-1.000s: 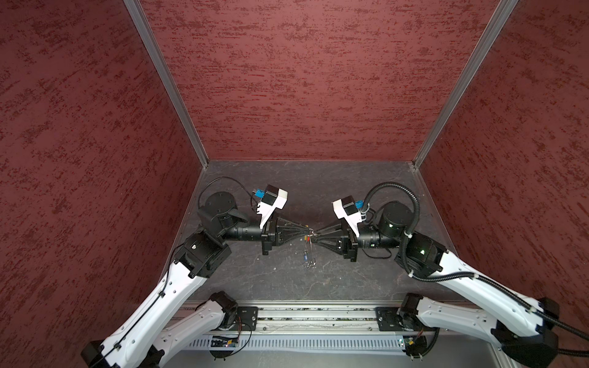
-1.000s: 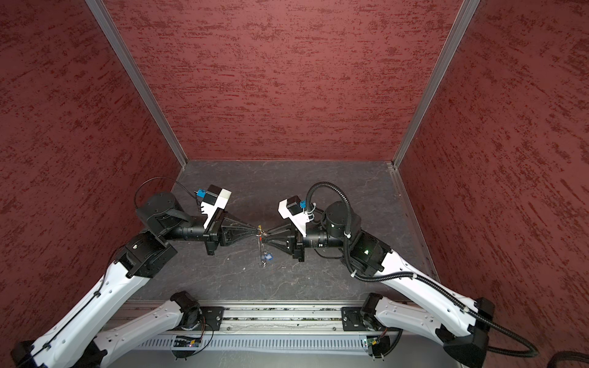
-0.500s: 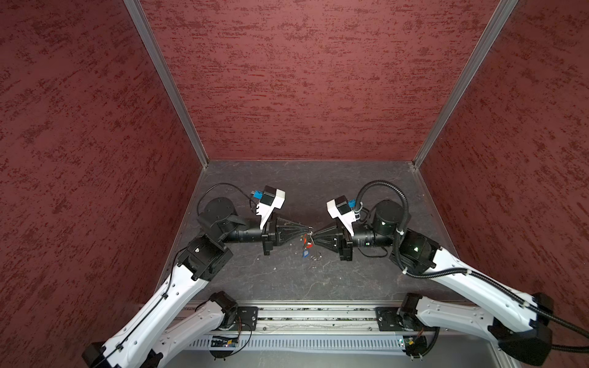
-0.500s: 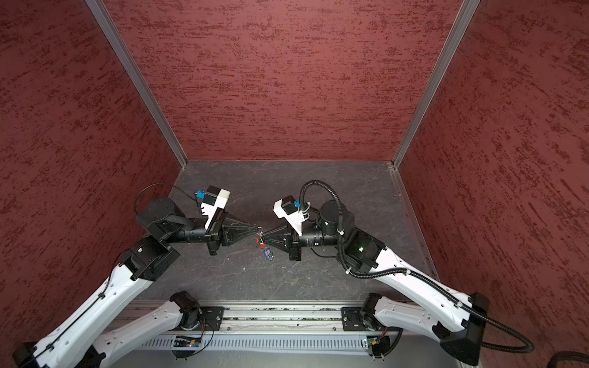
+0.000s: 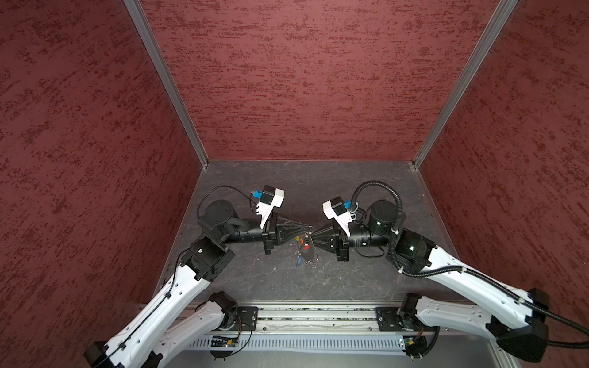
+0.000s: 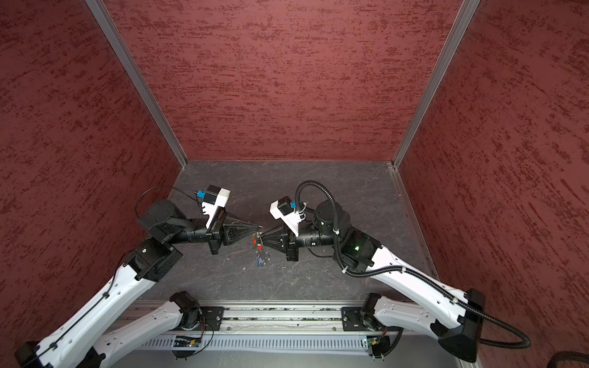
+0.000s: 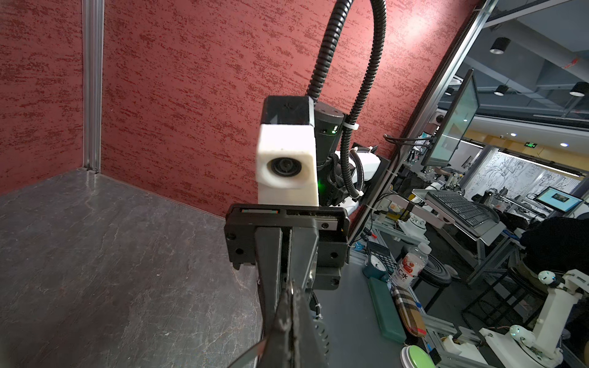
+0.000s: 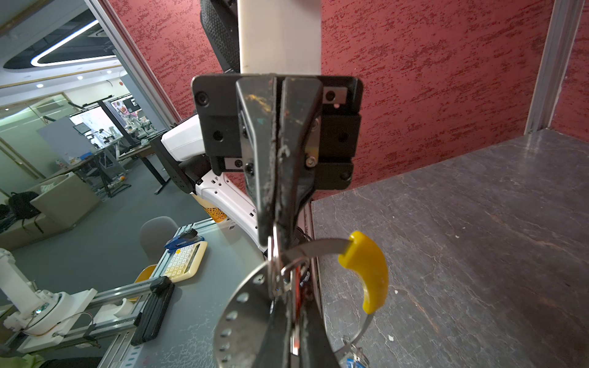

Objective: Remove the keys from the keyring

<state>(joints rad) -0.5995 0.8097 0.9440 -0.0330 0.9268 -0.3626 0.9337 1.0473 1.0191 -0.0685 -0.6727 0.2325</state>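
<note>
Both grippers meet tip to tip above the floor's middle. My left gripper is shut on a small silver ring of the keyring. The keyring's metal band with its curved yellow section loops down from there. My right gripper is shut at the keyring, just above the red-orange tag of one key. The other key's blue tag hangs lowest, well above the floor. The keys' metal blades are hidden.
The dark slate floor is boxed in by red walls at the back and both sides. A metal rail with both arm bases runs along the front edge. The right arm's black cable hose arcs above its wrist.
My right arm has shifted a little to the left and its jaws have closed slightly just above the red-orange tag. The left gripper has stayed shut and hardly moved.
</note>
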